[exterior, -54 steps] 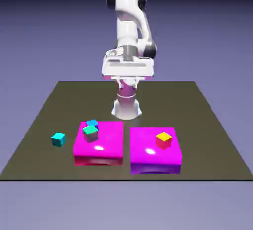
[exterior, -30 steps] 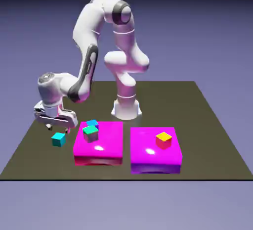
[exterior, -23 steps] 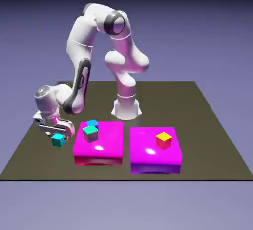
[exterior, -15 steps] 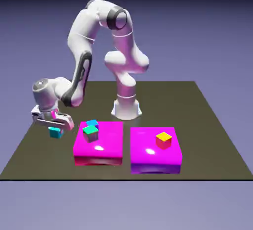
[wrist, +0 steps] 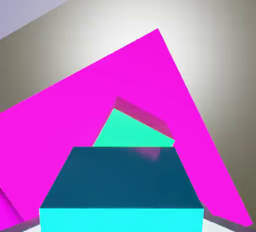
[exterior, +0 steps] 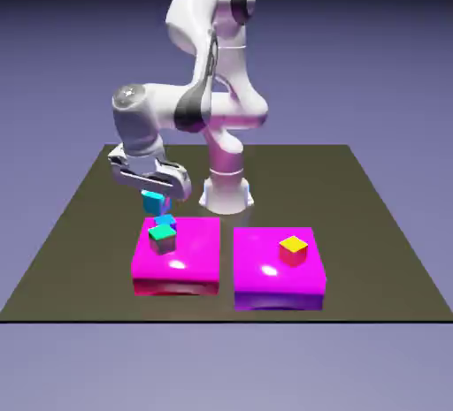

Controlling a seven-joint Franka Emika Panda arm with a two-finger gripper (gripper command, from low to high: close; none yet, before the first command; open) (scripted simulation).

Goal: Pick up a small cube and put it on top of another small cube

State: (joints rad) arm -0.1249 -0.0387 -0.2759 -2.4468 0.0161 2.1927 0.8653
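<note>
My gripper (exterior: pixel 156 197) is shut on the small cyan cube (exterior: pixel 155 204) and holds it in the air over the back edge of the left magenta platform (exterior: pixel 195 259). Just below it on that platform sit a blue-topped cube (exterior: pixel 165 221) and a green-topped cube (exterior: pixel 162 238), close together. In the hand view the held cyan cube (wrist: pixel 122 191) fills the bottom and hides my fingertips. Beyond it lies the green-topped cube (wrist: pixel 132 132) on the magenta platform (wrist: pixel 70 116).
A second magenta platform (exterior: pixel 265 281) lies to the exterior view's right and carries a yellow-topped cube with red sides (exterior: pixel 293 248). The robot's base (exterior: pixel 226 193) stands behind the two platforms on the dark table (exterior: pixel 372 250).
My gripper closed on the cyan cube on the table left of the platform, lifted it, and carried it to the exterior view's right, over the left platform's back edge.
</note>
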